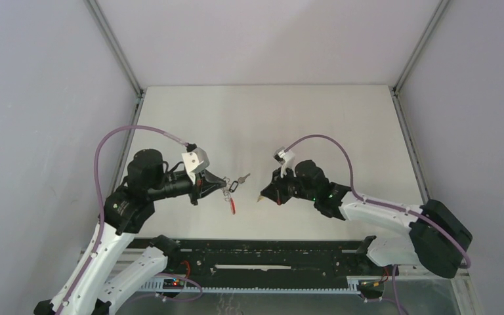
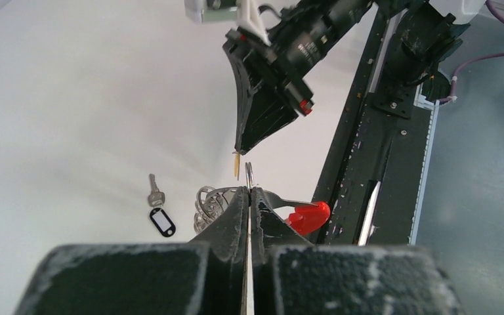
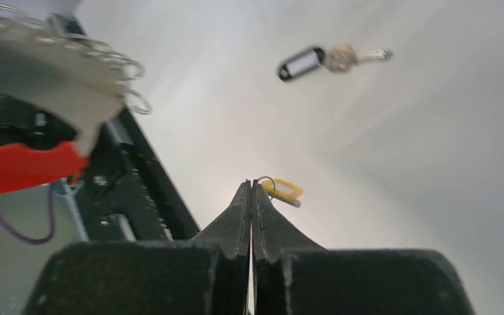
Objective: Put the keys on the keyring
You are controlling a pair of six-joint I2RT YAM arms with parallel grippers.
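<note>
1. Left fingers (image 2: 245, 205), black and nearest the lens, are clamped together on one wire ring. That arm reaches high and level toward the middle.
2. Right fingers (image 1: 268, 191), also shut, point back at them, tips well apart, wrist tilted slightly down.
3. Red curved plastic keyring (image 2: 308, 216), with its bunch of silver wire rings, hangs from the left fingertips.
4. Small silver key with black plastic tag (image 2: 161, 221) lies loose on the white tabletop (image 1: 315, 125) beyond the left fingertips.
5. Small silver key with yellow-orange tag (image 3: 282, 189) is pinched at the right fingertips, its point well away from the held ring. Neither key is on the keyring, so I judge both threadings remain.
</note>
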